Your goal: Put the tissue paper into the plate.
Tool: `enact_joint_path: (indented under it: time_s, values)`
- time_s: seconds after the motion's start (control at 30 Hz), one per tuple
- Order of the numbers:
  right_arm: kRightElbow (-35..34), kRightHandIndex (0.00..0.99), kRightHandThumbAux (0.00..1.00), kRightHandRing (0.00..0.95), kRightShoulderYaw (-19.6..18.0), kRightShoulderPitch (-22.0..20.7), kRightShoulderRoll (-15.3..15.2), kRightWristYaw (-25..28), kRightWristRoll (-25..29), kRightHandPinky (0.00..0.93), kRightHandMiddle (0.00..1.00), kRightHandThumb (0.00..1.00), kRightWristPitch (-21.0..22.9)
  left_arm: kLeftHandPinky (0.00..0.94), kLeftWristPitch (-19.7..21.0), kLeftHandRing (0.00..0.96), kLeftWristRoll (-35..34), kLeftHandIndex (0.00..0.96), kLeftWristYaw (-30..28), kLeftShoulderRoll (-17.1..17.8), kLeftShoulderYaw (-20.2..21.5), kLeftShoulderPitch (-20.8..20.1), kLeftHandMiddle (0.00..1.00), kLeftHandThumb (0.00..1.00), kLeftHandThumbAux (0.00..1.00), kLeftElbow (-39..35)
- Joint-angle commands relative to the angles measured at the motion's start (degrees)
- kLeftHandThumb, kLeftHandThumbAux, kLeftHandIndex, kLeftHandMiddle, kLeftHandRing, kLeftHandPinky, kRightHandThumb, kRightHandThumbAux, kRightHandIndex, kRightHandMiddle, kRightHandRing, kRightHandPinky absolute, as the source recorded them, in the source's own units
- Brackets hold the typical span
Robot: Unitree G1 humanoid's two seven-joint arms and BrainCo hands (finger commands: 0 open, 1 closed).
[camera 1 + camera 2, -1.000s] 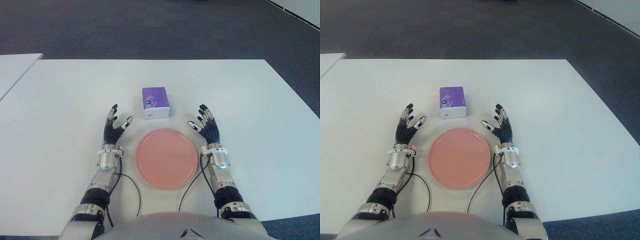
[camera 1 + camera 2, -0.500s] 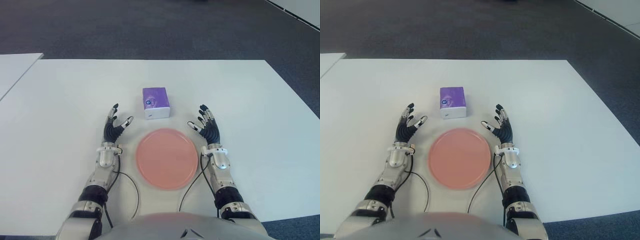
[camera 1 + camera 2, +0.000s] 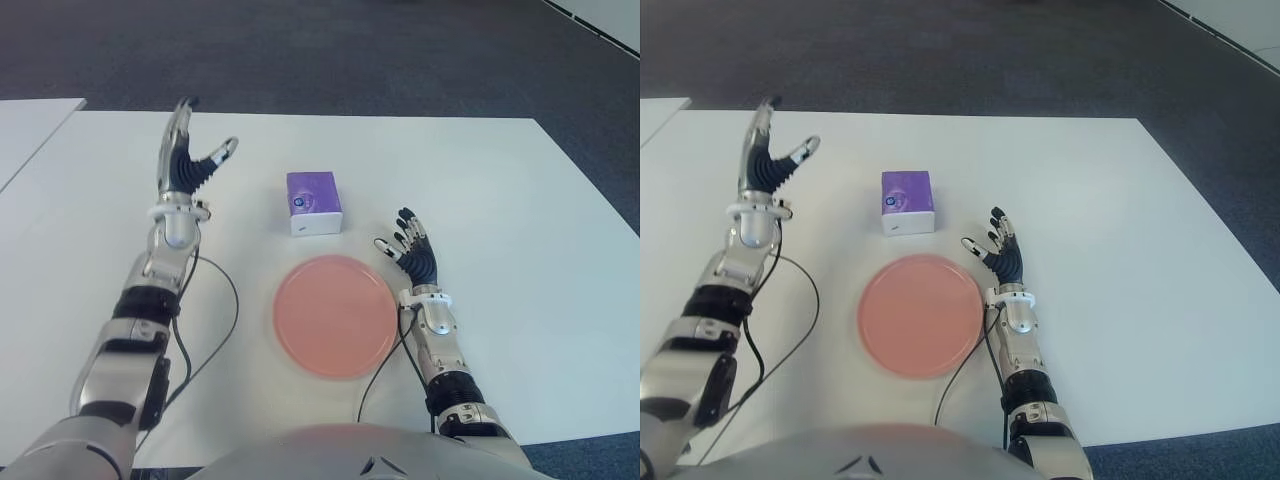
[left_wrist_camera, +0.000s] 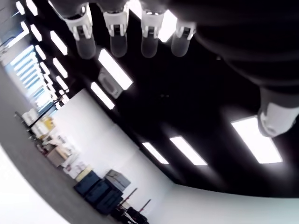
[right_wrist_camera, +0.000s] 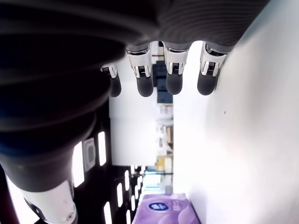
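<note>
Tissue paper [image 3: 313,202] sits mid-surface [image 3: 500,200] behind the plate [image 3: 334,315], long axis toward the far edge (right wrist view glimpses it). Left hand [image 3: 185,160] raised, right hand [image 3: 415,255] beside plate; fingers released.

tissue pack [image 5: 166,211]: in the right wrist view cut off by the picture's edge, only its purple top and a small round mark showing; the print on that mark is too small to read in either eye view.
left hand [image 4: 140,28]: its wrist view shows only four fingertips and part of the thumb; the palm is a dark blur.
right hand [image 5: 163,70]: palm a dark blur filling much of its wrist view.
second table [image 3: 30,125]: only a corner shows at the left edge.
table [image 3: 520,420]: near edge partly hidden behind the robot's body.
</note>
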Motion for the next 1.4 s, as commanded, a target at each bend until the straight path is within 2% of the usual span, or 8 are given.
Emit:
enact_joint_path:
  time_s: [0.03,0.17,0.7,1.07,1.23,1.4]
  values:
    - [5.6,0.0,0.758,0.0,-0.4,2.4,0.6,-0.4,0.3,0.0,0.0,0.0,3.5,0.0,1.1,0.0,4.5,0.0,0.3,0.3,-4.4,-6.6,0.0,0.194,0.377,7.1]
    - [5.9,0.0,0.752,0.0,-0.3,2.3,0.8,-1.1,0.0,0.0,0.0,0.0,3.6,0.0,0.5,0.0,6.4,0.0,0.3,0.0,-7.6,-11.3,0.0,0.165,0.355,14.0]
    - [1.7,0.0,0.702,0.0,1.4,3.6,1.8,-4.9,-2.4,0.0,0.0,0.002,9.6,0.0,2.3,0.0,7.1,0.0,-3.8,-2.1,-14.9,-19.6,0.0,0.087,0.332,27.0]
    - [2.2,0.0,0.683,0.0,1.4,2.9,2.4,-5.9,-2.5,0.0,0.0,0.01,10.1,0.0,1.1,0.0,7.9,0.0,-6.4,-4.5,-19.0,-20.8,0.0,0.118,0.326,31.3]
    - [2.8,0.0,0.684,0.0,1.4,2.4,2.8,-6.4,-2.6,0.0,0.0,0.014,9.9,0.0,1.8,0.0,8.9,0.0,-7.4,-6.9,-21.5,-20.6,0.0,0.116,0.342,34.7]
    - [3.4,0.0,0.688,0.0,1.4,1.9,3.1,-6.8,-2.6,0.0,0.0,0.019,9.8,0.0,2.1,0.0,8.8,0.0,-9.1,-7.8,-22.8,-20.7,0.0,0.102,0.36,37.1]
